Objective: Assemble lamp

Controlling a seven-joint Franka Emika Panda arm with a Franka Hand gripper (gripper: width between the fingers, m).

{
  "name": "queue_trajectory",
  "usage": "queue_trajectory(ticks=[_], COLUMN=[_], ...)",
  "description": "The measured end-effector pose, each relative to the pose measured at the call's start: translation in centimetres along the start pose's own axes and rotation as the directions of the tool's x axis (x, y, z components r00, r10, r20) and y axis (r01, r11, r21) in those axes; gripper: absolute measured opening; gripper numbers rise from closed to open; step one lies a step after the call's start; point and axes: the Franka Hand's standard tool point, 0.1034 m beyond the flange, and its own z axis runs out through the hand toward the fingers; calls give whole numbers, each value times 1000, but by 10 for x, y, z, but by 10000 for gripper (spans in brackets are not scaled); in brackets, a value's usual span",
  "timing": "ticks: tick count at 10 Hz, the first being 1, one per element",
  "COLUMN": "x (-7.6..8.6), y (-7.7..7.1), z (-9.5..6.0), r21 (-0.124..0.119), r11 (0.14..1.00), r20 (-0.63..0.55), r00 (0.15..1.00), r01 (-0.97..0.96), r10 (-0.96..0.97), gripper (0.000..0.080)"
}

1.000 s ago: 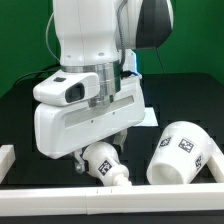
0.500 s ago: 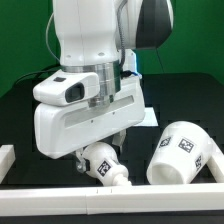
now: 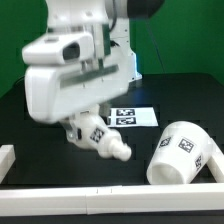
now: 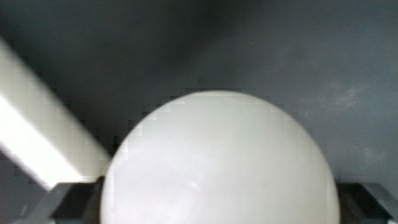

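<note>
The lamp's bulb (image 3: pixel 97 135) is in the grip of my gripper (image 3: pixel 88 130). The two fingers are closed on the round head of the bulb, one on each side. The bulb is tilted. Its thin end points down and toward the exterior view's right. I can see small black-and-white square tags on its side. I cannot tell if the thin end touches the black table (image 3: pixel 185 115) or hangs just over it.

The shade (image 3: pixel 185 152) lies on its side on the table, at the exterior view's right. Its wide open mouth faces toward the bulb and toward the exterior camera. It has square tags on its wall too. The bulb and the shade are near each other but they do not touch.

The big white arm (image 3: pixel 75 70) fills the middle of the exterior view and looks a bit blurred. Behind the bulb, the marker board (image 3: pixel 130 117) lies flat on the table. A white rail (image 3: pixel 60 192) runs along the near edge of the table. The wall (image 3: pixel 190 50) at the back is green.

In the wrist view the bulb (image 4: pixel 214 160) is very close and looks like a big white egg. A dark finger (image 4: pixel 75 197) shows beside it at the edge of the picture. A long white bar (image 4: pixel 45 130) lies on the dark table (image 4: pixel 267 50) next to the bulb. I cannot tell what that bar is.
</note>
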Motion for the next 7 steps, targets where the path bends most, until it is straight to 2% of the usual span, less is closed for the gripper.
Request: queue_trajectory(ticks=[1, 4, 6, 7], x=[0, -1, 2, 2], y=[0, -2, -19, -29], z=[1, 2, -10, -18], r21=[-14, -10, -3, -10], r11=[999, 1000, 979, 938], r20=[-10, -3, 10, 12], r00=[999, 1000, 979, 938], r01=[-49, 0, 205, 347], r10=[48, 0, -205, -347], gripper=[573, 573, 573, 573])
